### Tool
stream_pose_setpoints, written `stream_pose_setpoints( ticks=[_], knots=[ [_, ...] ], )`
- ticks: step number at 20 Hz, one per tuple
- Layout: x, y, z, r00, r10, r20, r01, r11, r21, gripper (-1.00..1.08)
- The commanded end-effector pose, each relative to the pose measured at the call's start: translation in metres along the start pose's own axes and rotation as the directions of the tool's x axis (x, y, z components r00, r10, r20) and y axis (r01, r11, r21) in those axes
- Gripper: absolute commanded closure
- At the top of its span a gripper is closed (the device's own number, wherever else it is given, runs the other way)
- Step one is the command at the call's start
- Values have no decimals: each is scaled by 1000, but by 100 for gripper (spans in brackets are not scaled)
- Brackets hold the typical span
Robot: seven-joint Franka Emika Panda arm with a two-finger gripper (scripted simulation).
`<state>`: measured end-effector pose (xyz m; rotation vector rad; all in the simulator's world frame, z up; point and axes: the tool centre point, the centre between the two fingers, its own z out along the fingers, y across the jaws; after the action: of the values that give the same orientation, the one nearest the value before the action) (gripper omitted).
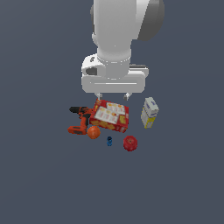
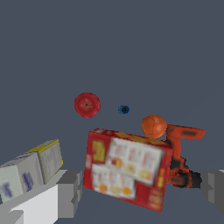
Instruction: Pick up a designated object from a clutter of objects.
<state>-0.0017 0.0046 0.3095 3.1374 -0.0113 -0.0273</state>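
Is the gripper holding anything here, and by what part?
Nothing is held. The gripper hangs open above the red cracker box, apart from the dark-red ball.

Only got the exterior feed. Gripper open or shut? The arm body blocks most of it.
Observer: Open. In the wrist view both fingers stand wide apart, empty, with the red cracker box between them.
Operator: Does the red apple have a dimple?
Observer: Yes, the wrist view shows a dimple with a stem mark on top.
Operator: Orange ball touching the drill?
Observer: Its edge meets the drill's body in the wrist view; contact can't be confirmed.
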Motion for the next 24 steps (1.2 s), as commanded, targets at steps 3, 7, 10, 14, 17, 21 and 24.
stream_pose_setpoints(
  ticks=[3,7,10,14,17,21,24],
  knots=[
    [0,1,1,1000,0,3,0,1000,-1,-92],
    [-4,5,7,1000,5,27,-5,1000,-6,-92],
    [-6,7,10,999,11,41,-11,1000,-9,-92],
    [-6,7,10,999,10,40,-9,1000,-9,-92],
    [-3,5,14,999,-5,39,6,1000,-10,-92],
    [4,0,26,998,-49,36,49,999,-14,-92],
    [13,-6,40,995,-98,33,99,995,-17,-92]
  ],
)
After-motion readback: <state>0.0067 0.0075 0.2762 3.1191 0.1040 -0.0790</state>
